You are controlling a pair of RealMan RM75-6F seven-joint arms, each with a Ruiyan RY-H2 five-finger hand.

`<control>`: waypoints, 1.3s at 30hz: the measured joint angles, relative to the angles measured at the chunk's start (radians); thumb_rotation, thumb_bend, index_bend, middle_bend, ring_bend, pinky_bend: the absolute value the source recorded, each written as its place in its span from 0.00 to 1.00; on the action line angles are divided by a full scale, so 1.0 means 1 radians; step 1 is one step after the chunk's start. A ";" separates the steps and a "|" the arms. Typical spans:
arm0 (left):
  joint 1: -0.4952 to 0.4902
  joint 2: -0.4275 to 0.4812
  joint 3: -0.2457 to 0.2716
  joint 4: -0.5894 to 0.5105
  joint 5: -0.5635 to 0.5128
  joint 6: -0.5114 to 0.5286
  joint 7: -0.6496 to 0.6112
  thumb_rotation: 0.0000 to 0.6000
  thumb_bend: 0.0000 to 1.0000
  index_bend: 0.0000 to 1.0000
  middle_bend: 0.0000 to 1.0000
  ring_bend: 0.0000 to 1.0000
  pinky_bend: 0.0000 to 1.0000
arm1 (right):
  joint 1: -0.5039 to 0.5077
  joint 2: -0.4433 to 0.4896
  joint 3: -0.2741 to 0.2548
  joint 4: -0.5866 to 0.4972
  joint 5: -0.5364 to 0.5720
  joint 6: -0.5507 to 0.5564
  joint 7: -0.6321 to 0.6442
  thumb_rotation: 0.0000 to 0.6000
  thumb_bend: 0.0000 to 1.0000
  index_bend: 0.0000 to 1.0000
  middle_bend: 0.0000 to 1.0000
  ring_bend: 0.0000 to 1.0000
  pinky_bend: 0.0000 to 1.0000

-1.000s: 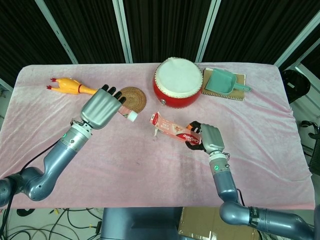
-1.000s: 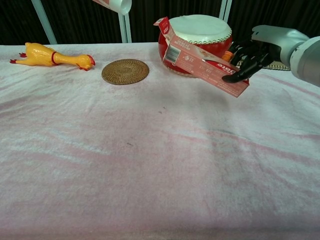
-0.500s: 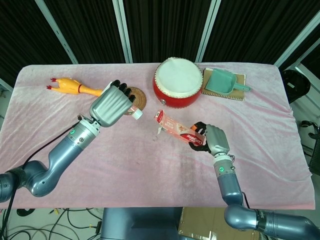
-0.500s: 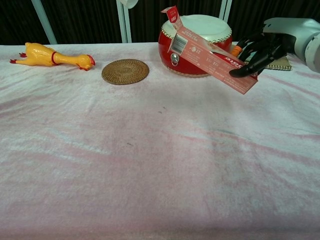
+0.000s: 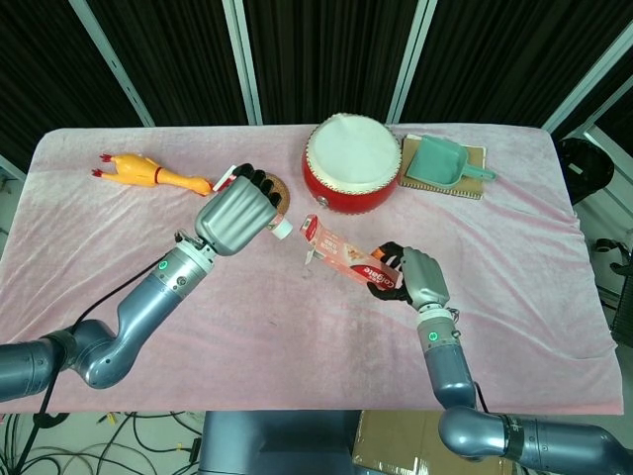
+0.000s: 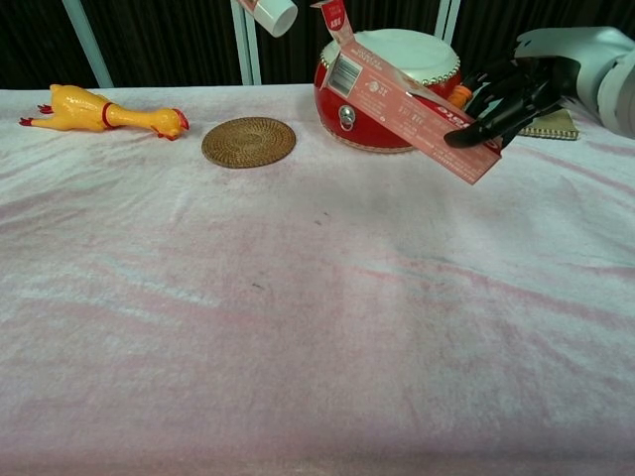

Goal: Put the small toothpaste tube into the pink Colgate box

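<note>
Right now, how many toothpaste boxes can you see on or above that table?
1. The pink Colgate box is held up off the pink tablecloth by the right hand, in front of the red drum. No other box shows.

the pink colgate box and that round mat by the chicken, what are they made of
The pink Colgate box, held by the right hand, looks like thin printed cardboard: flat panels, sharp folded edges, an end flap standing open. The round mat looks like woven rattan or straw, matte brown, with a visible spiral weave. The rubber chicken seems glossy rubber or vinyl.
</note>
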 measured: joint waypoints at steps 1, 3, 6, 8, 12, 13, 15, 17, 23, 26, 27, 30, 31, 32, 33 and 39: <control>-0.002 -0.002 0.002 0.000 -0.004 0.001 0.003 1.00 0.42 0.51 0.45 0.35 0.44 | 0.002 0.001 0.003 -0.004 0.007 0.002 0.001 1.00 0.24 0.46 0.45 0.39 0.38; -0.005 -0.007 0.005 0.000 -0.015 0.005 0.008 1.00 0.42 0.51 0.45 0.35 0.44 | 0.007 0.003 0.008 -0.014 0.017 0.006 0.002 1.00 0.24 0.46 0.45 0.39 0.38; -0.010 -0.016 0.009 0.001 -0.024 0.011 0.017 1.00 0.42 0.51 0.45 0.35 0.44 | 0.011 0.005 0.008 -0.019 0.020 0.009 0.001 1.00 0.24 0.46 0.45 0.39 0.38; -0.012 -0.021 0.011 0.003 -0.027 0.013 0.023 1.00 0.42 0.51 0.45 0.35 0.44 | 0.013 0.007 0.008 -0.024 0.021 0.012 0.000 1.00 0.24 0.46 0.45 0.39 0.38; -0.020 -0.043 0.015 0.008 -0.042 0.024 0.037 1.00 0.42 0.51 0.45 0.35 0.44 | 0.017 0.010 0.009 -0.041 0.026 0.018 0.003 1.00 0.24 0.46 0.45 0.40 0.38; -0.021 -0.049 0.014 0.008 -0.046 0.030 0.040 1.00 0.42 0.51 0.45 0.35 0.44 | 0.018 0.012 0.010 -0.045 0.029 0.018 0.005 1.00 0.24 0.46 0.45 0.40 0.38; -0.027 -0.068 0.012 0.011 -0.052 0.044 0.052 1.00 0.42 0.51 0.45 0.35 0.44 | 0.019 0.017 0.012 -0.054 0.035 0.019 0.009 1.00 0.24 0.46 0.45 0.40 0.38; -0.032 -0.086 0.012 0.014 -0.059 0.057 0.065 1.00 0.42 0.51 0.45 0.35 0.44 | 0.020 0.019 0.013 -0.058 0.041 0.019 0.013 1.00 0.24 0.46 0.45 0.40 0.38; -0.045 -0.120 0.012 0.019 -0.072 0.082 0.086 1.00 0.42 0.51 0.45 0.35 0.45 | 0.024 0.024 0.015 -0.067 0.058 0.017 0.025 1.00 0.24 0.46 0.45 0.40 0.38; -0.050 -0.133 0.013 0.024 -0.072 0.090 0.094 1.00 0.42 0.51 0.45 0.35 0.45 | 0.025 0.026 0.015 -0.072 0.061 0.016 0.031 1.00 0.24 0.46 0.45 0.40 0.38; -0.053 -0.138 0.014 0.028 -0.071 0.094 0.099 1.00 0.42 0.51 0.45 0.35 0.45 | 0.026 0.027 0.015 -0.074 0.063 0.016 0.033 1.00 0.24 0.46 0.45 0.40 0.38; -0.057 -0.152 0.014 0.035 -0.073 0.107 0.110 1.00 0.42 0.51 0.45 0.35 0.45 | 0.027 0.031 0.013 -0.079 0.065 0.014 0.037 1.00 0.24 0.46 0.45 0.40 0.38; -0.058 -0.156 0.014 0.036 -0.074 0.111 0.111 1.00 0.42 0.51 0.45 0.35 0.45 | 0.028 0.031 0.013 -0.080 0.066 0.013 0.038 1.00 0.24 0.46 0.45 0.40 0.38; -0.059 -0.161 0.014 0.037 -0.076 0.114 0.112 1.00 0.42 0.51 0.45 0.35 0.45 | 0.029 0.032 0.013 -0.081 0.067 0.013 0.041 1.00 0.24 0.46 0.45 0.40 0.38; -0.060 -0.165 0.014 0.038 -0.077 0.117 0.114 1.00 0.42 0.51 0.45 0.35 0.45 | 0.029 0.032 0.014 -0.082 0.068 0.013 0.044 1.00 0.24 0.46 0.45 0.40 0.38; -0.072 -0.203 0.014 0.055 -0.062 0.127 0.118 1.00 0.42 0.51 0.44 0.35 0.45 | 0.029 0.032 0.026 -0.092 0.090 0.009 0.077 1.00 0.24 0.46 0.45 0.40 0.38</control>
